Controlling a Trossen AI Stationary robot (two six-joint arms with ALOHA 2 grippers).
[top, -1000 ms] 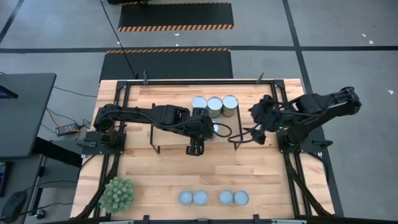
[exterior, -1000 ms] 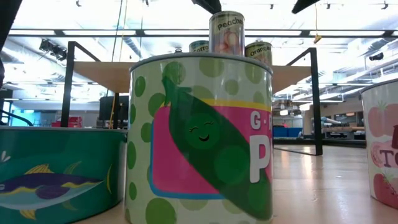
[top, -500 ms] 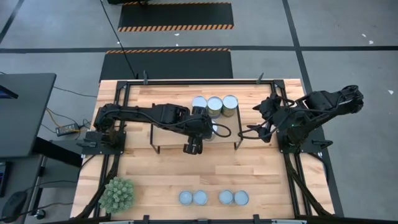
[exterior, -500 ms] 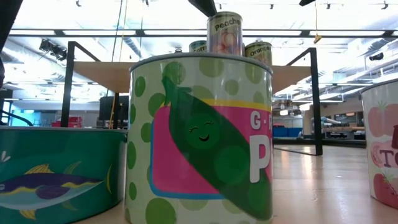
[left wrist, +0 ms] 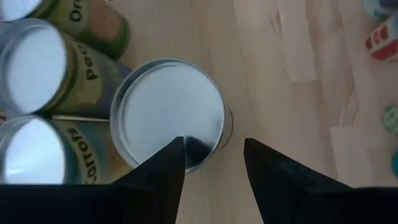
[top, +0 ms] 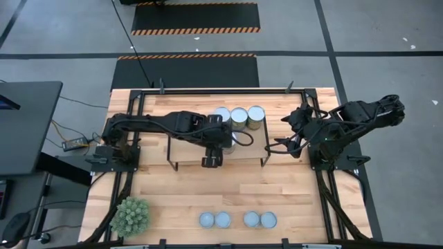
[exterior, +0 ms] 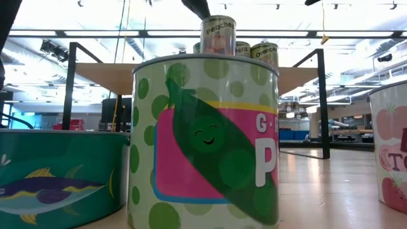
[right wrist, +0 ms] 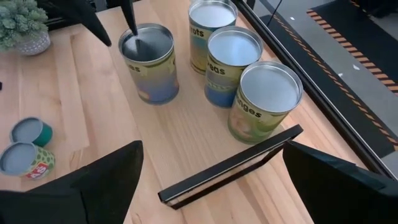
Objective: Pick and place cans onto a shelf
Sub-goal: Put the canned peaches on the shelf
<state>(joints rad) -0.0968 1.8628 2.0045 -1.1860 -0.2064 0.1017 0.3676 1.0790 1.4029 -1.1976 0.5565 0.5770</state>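
Note:
A peaches can (exterior: 218, 35) (left wrist: 168, 112) (right wrist: 149, 62) stands upright on the shelf board (right wrist: 199, 130), on the near side of a row of three cans (top: 239, 117) with greenish-yellow labels. My left gripper (left wrist: 214, 146) (right wrist: 115, 18) reaches down over the peaches can from the table's left and is open. One finger is over the lid and the other is outside the can's wall. My right gripper (right wrist: 211, 186) (top: 291, 123) hovers open above the shelf's right end and holds nothing. My left gripper has one fingertip (left wrist: 177, 152) on the peaches can's lid, just inside its rim (left wrist: 214, 140), slanting down from the table's left. The other finger (left wrist: 264, 162) stands outside the wall with bare wood showing between. The can stays upright on the shelf board.
Several small cans with bluish-grey tops (top: 237, 220) line the table's near edge and loom large in the low view (exterior: 203, 140). A spiky green plant ball (top: 131, 216) sits at the near left. The shelf's black end rod (right wrist: 230, 165) lies below my right gripper.
My left gripper has gone toward the table's left edge, and the peaches can has moved the same way with it along the shelf, still upright. The gap between the left fingers looks unchanged. My right arm shifted slightly early on and then kept still.

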